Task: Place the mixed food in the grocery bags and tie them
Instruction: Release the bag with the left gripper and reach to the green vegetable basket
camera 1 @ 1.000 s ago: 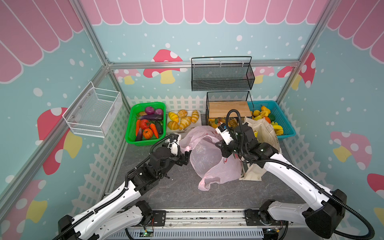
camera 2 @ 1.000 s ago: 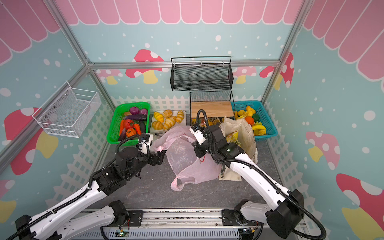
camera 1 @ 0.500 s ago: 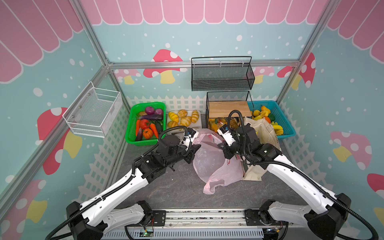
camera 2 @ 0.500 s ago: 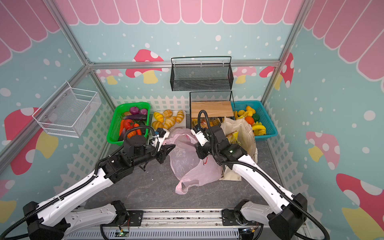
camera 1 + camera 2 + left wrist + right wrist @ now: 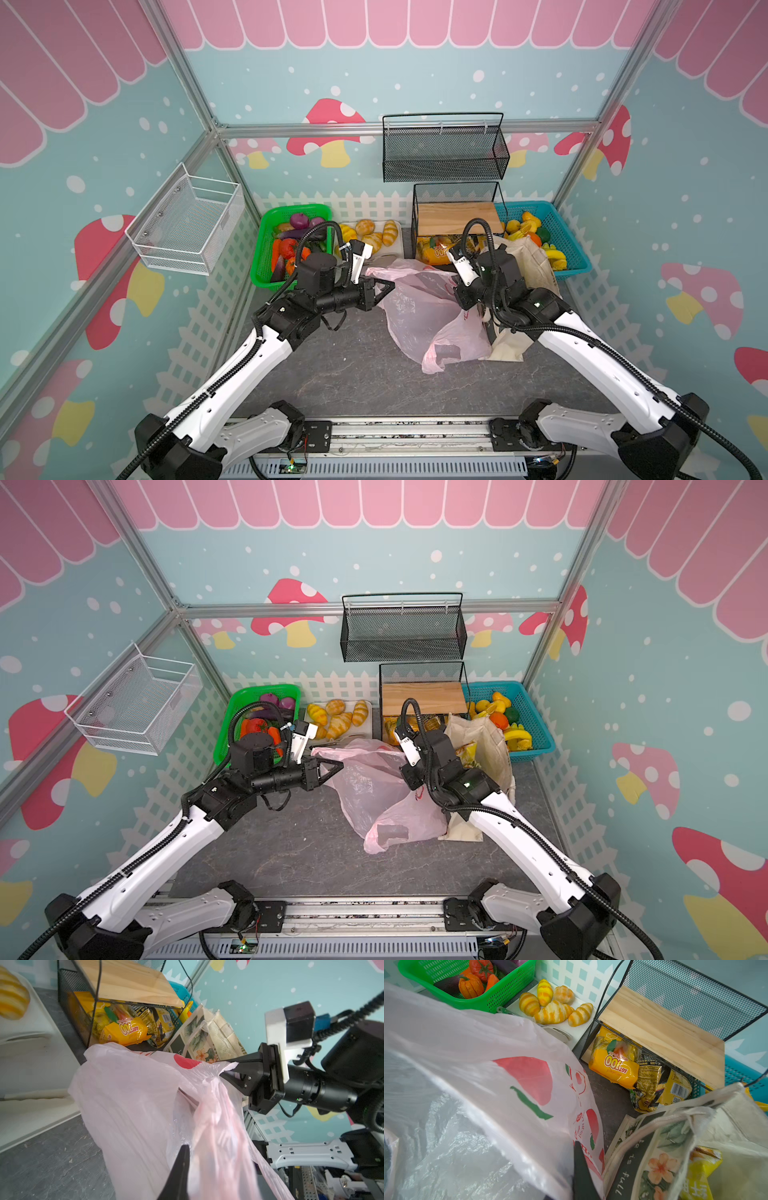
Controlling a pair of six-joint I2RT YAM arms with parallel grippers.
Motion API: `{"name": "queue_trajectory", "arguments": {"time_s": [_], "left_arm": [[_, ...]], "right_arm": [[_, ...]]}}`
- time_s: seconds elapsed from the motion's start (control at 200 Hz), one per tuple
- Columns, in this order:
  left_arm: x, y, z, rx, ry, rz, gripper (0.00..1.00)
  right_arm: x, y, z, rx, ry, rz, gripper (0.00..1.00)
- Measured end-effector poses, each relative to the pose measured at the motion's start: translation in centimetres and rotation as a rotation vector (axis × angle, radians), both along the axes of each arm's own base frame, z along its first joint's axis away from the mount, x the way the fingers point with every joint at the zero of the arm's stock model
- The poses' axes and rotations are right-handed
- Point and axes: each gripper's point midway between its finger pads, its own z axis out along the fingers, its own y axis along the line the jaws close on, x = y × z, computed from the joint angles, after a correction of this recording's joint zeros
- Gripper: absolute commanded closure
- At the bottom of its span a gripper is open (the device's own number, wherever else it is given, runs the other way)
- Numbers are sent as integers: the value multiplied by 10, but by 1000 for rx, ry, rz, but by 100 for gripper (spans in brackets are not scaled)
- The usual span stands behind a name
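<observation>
At 11 o'clock the green basket [image 5: 508,991] holds the tomato [image 5: 480,968], pumpkin [image 5: 470,986], carrot [image 5: 492,980] and eggplant [image 5: 446,984]. Rolls [image 5: 552,1015] lie on the tray [image 5: 579,1031] at 12, and snack packets [image 5: 614,1066] sit under the rack [image 5: 695,991] at 1. The teal basket [image 5: 575,259] at 2 holds yellow fruit [image 5: 552,254]. The pink bag [image 5: 415,307] sags at centre. The tote [image 5: 536,262] touches its 3 o'clock side, with a yellow packet [image 5: 697,1174] inside. The right gripper [image 5: 223,1072] is clamped on the bag's rim. The left gripper [image 5: 390,285] has its jaws nearly together at the 9 o'clock rim, but I cannot tell if they grip. A second ago they gaped wide, and the bag lay slightly nearer 9.
</observation>
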Motion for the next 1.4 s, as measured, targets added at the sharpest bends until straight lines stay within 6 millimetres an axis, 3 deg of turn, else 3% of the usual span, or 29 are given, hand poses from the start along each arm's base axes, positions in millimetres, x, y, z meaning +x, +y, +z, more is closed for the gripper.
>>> {"name": "queue_trajectory", "arguments": {"time_s": [0.165,0.275,0.385,0.615,0.781,0.936,1.061,1.271,1.401], "left_arm": [[23,29,-22,22,85,76,28],[18,35,-25,31,95,45,11],[7,41,-23,43,81,14,1],[-7,71,15,12,-63,51,1],[23,119,13,15,-33,275,8],[81,183,-17,197,66,615,9],[128,226,-51,380,154,777,9],[184,293,-135,640,367,881,3],[210,320,-181,740,461,881,1]], "right_arm": [[20,11,-18,112,70,-5,100],[27,18,-26,217,109,5,100],[33,29,-28,306,136,31,100],[42,30,-33,405,158,46,100],[45,31,-29,429,140,63,100],[42,32,-32,430,133,82,100],[41,32,-32,420,119,98,100],[41,27,-29,409,84,118,100],[40,26,-32,414,87,134,100]]}}
